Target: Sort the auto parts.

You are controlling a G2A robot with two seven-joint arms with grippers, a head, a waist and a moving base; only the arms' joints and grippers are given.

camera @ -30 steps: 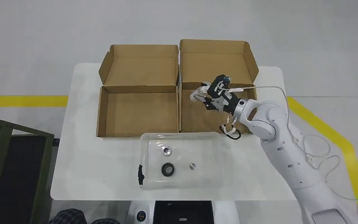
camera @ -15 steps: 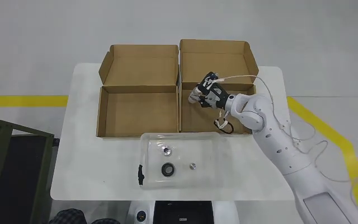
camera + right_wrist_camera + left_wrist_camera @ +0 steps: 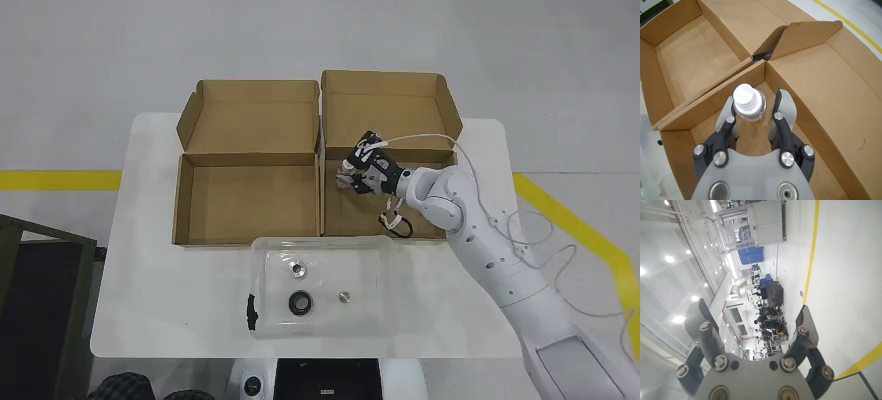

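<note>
the right gripper (image 3: 755, 97) hangs inside the right cardboard box (image 3: 715, 102), close to its corner. its jaws are half spread. the clear bottle with a white cap sits between them and touches one finger (image 3: 723, 115), with a gap to the other, so i judge it is not clamped. its long axis points up toward the wrist. the left gripper (image 3: 752, 305) is spread wide, holds nothing and faces the room, so the right arm is nearer.
</note>
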